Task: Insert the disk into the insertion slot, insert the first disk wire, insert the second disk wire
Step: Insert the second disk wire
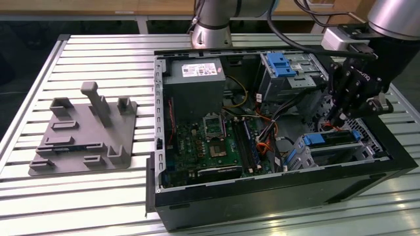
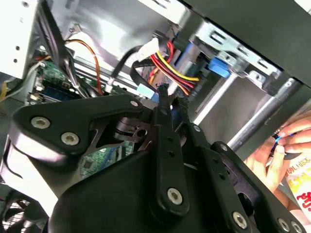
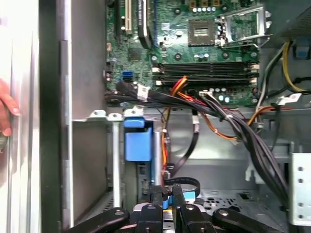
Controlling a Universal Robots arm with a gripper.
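1. Black linkages of the hand [image 3: 167, 194] sit closest in both wrist views. Its two fingers are drawn together and pinch a small blue cable plug [image 3: 167, 201] at their tips.
2. Just behind the fingers, a black cable [image 3: 188, 181] loops away from that plug.
3. Just past the fingertips is the disk [image 3: 136, 143], seated in the insertion slot [image 1: 347, 155] at the corner of the computer case [image 1: 276, 196] on the exterior view's right.
4. Only the disk's blue carrier end shows. It faces up out of the open side of the case, and its visible edge runs roughly across the exterior view from left to right. The drive body is sunk in the cage, so its long axis cannot be told.
5. Beside the case wall are a person's fingers [image 2: 272, 155].
6. Red, yellow and black power wires [image 3: 180, 87] cross between the cage and the motherboard [image 3: 204, 29].
7. Farther back in the exterior view are the grey power supply [image 1: 194, 83] and a second cage with a wide blue latch [image 1: 282, 64].
8. Well apart from the case, on the exterior view's left, a grey moulded fixture [image 1: 85, 132] lies on the slatted bench [image 1: 98, 54].
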